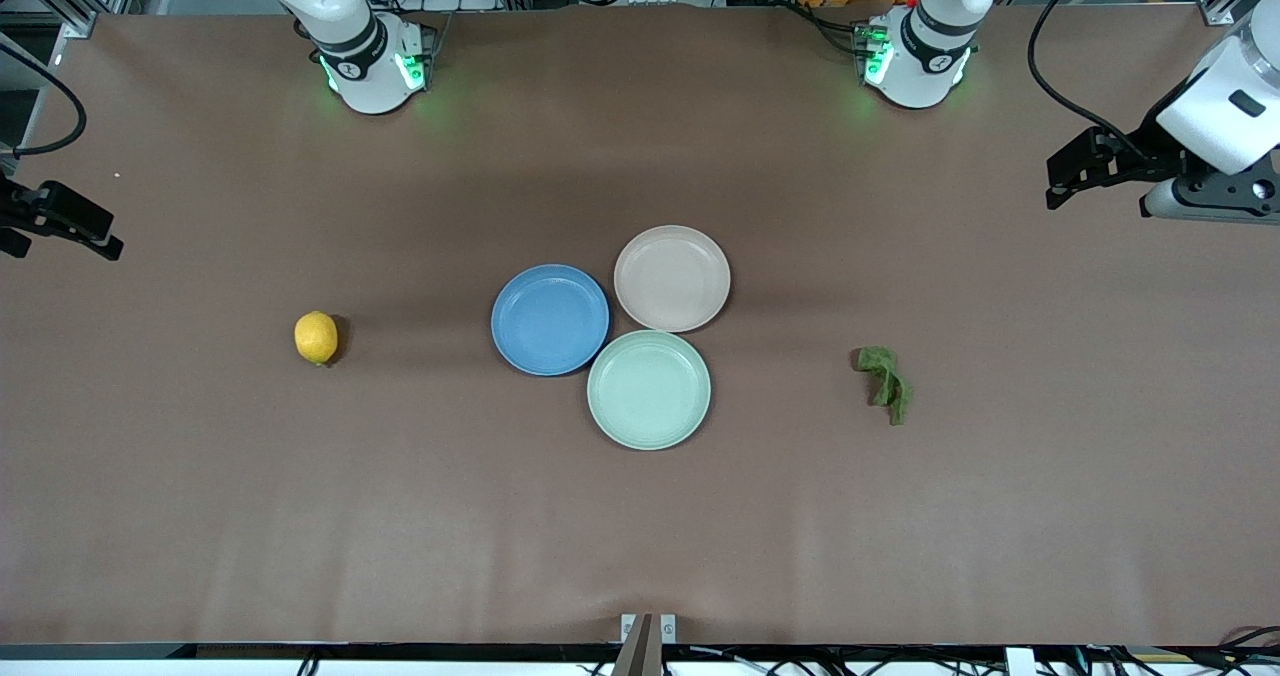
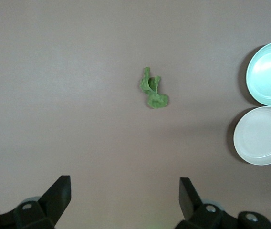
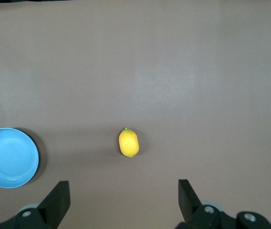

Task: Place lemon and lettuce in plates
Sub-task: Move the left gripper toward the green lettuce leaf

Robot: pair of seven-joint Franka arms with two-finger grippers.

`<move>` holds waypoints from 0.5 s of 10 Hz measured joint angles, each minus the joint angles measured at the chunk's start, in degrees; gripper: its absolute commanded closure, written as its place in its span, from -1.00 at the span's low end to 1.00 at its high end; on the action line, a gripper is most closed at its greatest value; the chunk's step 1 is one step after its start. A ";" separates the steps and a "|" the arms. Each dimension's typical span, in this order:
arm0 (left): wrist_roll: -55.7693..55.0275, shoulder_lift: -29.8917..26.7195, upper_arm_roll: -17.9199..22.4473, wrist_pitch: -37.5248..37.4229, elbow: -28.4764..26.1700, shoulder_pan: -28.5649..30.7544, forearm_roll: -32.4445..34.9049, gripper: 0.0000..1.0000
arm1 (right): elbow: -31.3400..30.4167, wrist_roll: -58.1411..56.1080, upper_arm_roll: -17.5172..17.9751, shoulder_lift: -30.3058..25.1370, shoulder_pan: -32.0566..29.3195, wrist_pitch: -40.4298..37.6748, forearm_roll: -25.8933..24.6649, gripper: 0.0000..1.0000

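White arms hover high, fingers apart: left gripper [image 2: 123, 200] over lettuce [image 2: 152, 88], right gripper [image 3: 123, 200] over lemon [image 3: 129, 142].

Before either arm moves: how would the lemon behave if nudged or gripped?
The lemon is a smooth oval lying alone on the bare table, so a nudge would probably roll it. Its glossy rind may slip between fingers. It looks firm, so likely keeps its shape.

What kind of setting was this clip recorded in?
Most likely a robotics lab bench, not a kitchen: two arm bases bolted along a brown-covered table, cables and aluminium framing at its edges, and only props laid out: a lemon, a lettuce piece, and empty plastic plates.
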 measured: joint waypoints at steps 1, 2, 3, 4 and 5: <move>0.00 0.25 -0.04 -0.06 -0.04 -0.08 0.00 -1.00 | 0.00 0.00 0.00 0.00 0.00 0.00 0.00 -1.00; 0.00 0.81 -0.20 -0.13 -0.06 -0.14 0.00 -1.00 | 0.00 0.00 -0.01 0.00 0.00 0.00 0.00 -1.00; 0.00 1.62 -0.53 -0.13 -0.07 -0.26 0.00 -1.00 | 0.00 0.00 -0.01 0.00 0.00 -0.01 0.00 -1.00; 0.00 2.74 -1.08 0.17 -0.04 -0.51 0.00 -1.00 | 0.00 0.00 -0.01 0.01 -0.01 -0.04 0.00 -1.00; 0.00 3.96 -1.58 0.84 0.08 -0.77 0.00 -1.00 | -0.01 0.00 -0.01 0.02 -0.01 -0.05 0.00 -1.00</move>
